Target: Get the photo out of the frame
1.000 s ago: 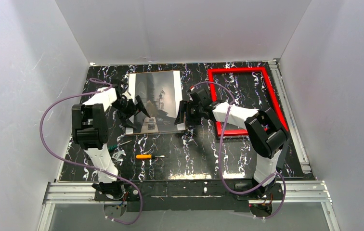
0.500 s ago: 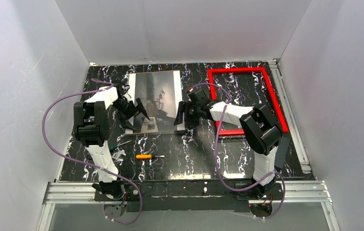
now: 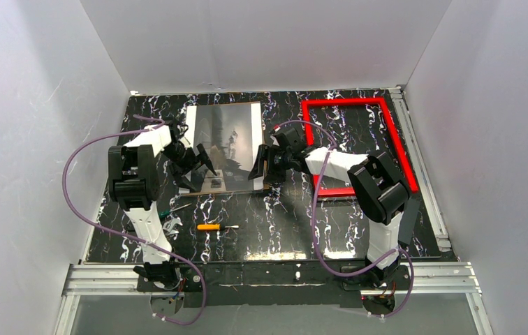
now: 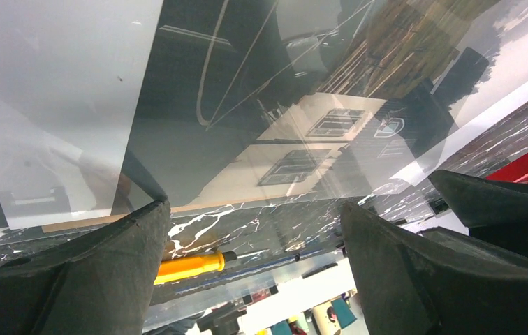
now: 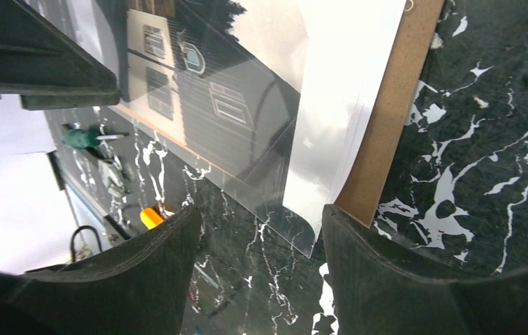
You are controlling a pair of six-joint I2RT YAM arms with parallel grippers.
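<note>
The photo [image 3: 226, 136] lies face up on the marble table, a dim grey-black print with a white strip [image 5: 345, 105] along its side. It rests on a brown backing board [image 5: 394, 118], and a clear sheet [image 5: 296, 230] overlaps it. The red frame [image 3: 359, 102] lies apart at the back right, with only table showing inside it. My left gripper [image 3: 202, 171] is open at the photo's near left corner. In the left wrist view the photo [image 4: 282, 139] lies just beyond the left gripper [image 4: 254, 265]. My right gripper [image 3: 261, 167] is open at the near right corner, where the right gripper [image 5: 254, 272] straddles the clear sheet's corner.
A yellow-handled screwdriver [image 3: 212, 227] lies on the table [image 3: 268, 223] in front of the photo. Small metal tools [image 3: 170, 216] and a green-handled one [image 5: 83, 136] lie near the left arm's base. White walls enclose the table on three sides.
The right arm's elbow has swung in slightly and its gripper has edged towards the photo's near right corner. The left gripper has shifted very slightly towards the front. Both stay open.
</note>
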